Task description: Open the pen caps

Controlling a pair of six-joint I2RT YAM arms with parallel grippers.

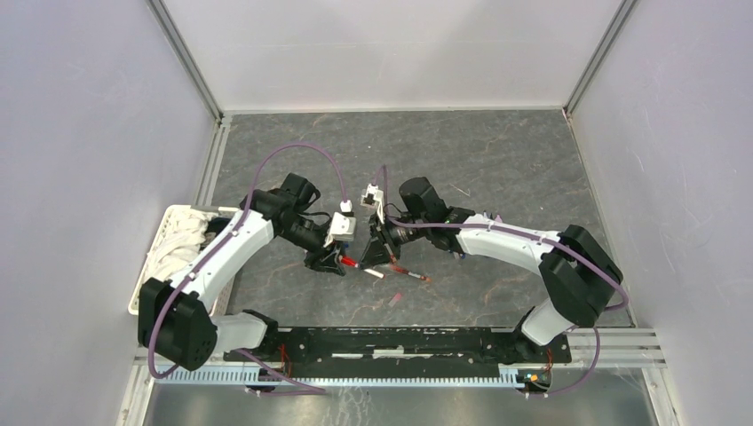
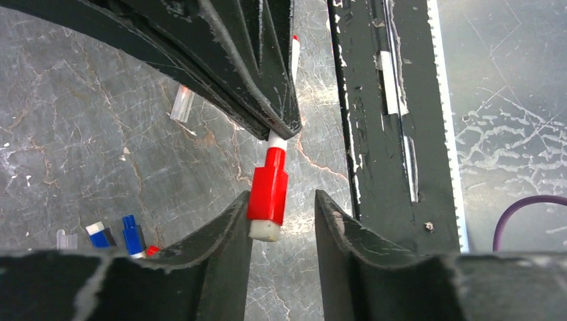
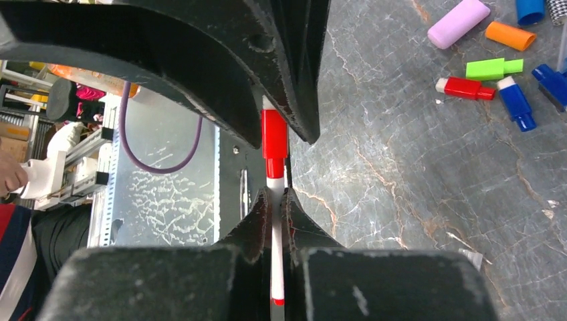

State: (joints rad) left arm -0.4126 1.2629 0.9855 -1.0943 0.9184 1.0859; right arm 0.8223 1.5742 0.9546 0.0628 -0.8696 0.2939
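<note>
The red cap [image 2: 268,189] sits on the end of a white pen [image 3: 275,267], held above the table [image 2: 80,120]. The right gripper [image 3: 275,200] clamps the barrel. The left gripper [image 2: 282,204] straddles the cap with open jaws, one finger touching, the other just apart: no grip yet. This looks like the uncapping step; next, pinch the cap squarely and pull straight along the barrel.

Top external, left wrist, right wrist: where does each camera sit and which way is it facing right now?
Top external: high behind the left arm and right arm, looking down on the table; both arms show.
Left wrist: on the left arm, looking out between the left gripper's open jaws at the red cap.
Right wrist: on the right arm, looking along the right gripper, shut on the pen.
Shared: both wrist views show that red-capped pen.
</note>
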